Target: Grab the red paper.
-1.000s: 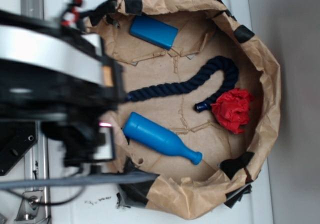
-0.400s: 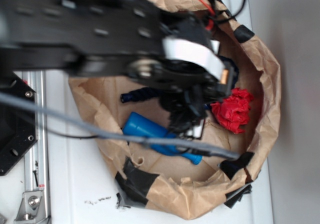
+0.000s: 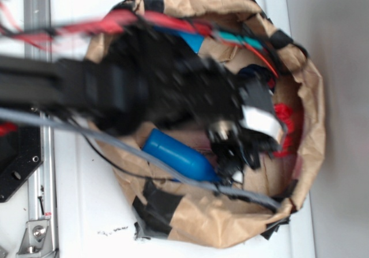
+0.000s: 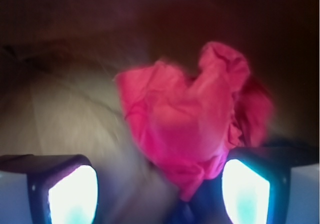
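Your wrist view gives you what the exterior view cannot: the red paper (image 4: 192, 129) in full, a crumpled wad lying ahead of the gripper (image 4: 159, 191), whose two glowing fingers (image 4: 73, 196) stand spread with a wide gap between them, nothing pinched, the wad nearer the right-hand finger and overlapping its inner edge. From the exterior view you see only a sliver of the red paper (image 3: 286, 122), just beyond the blurred gripper (image 3: 242, 145) and close to the far wall of the brown paper nest (image 3: 311, 131). Counted in that nest: one red wad, one blue bottle (image 3: 179, 156) lying on its side, one blue block (image 3: 190, 39) mostly hidden, and one dark rope (image 3: 256, 72) showing only as a small bit. The black arm (image 3: 155, 91) stretches across the nest and covers most of its floor; red wires (image 3: 104, 23) and a grey cable (image 3: 144, 164) cross it too, the cable running over the bottle
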Available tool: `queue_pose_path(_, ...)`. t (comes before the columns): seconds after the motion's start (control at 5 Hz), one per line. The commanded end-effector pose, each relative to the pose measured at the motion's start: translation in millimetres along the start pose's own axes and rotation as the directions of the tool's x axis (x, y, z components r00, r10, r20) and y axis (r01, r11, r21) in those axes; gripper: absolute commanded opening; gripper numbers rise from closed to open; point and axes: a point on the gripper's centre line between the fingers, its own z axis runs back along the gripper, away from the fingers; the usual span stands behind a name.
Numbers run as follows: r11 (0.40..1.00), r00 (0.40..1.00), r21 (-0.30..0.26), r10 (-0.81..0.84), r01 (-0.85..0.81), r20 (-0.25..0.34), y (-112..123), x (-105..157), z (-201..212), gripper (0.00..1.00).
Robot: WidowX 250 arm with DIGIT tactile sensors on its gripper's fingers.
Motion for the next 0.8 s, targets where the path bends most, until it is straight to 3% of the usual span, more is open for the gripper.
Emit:
queue_pose_path(0.0, 0.997, 0.996, 0.063, -0.05, 0.045, 0.077, -18.9, 46.3, 3.6, 0.32)
queue_pose_path(0.2, 0.994, 0.996, 0.106, 0.018, -0.027, 0.084, 8.7, 44.3, 13.8, 0.0)
queue_pose_path(0.4, 0.987, 0.993, 0.134, 0.081, -0.092, 0.084, 30.2, 36.3, 24.5, 0.0)
queue_pose_path(0.6, 0.969, 0.974, 0.12, 0.203, -0.215, 0.1, 46.0, 22.2, 66.7, 0.0)
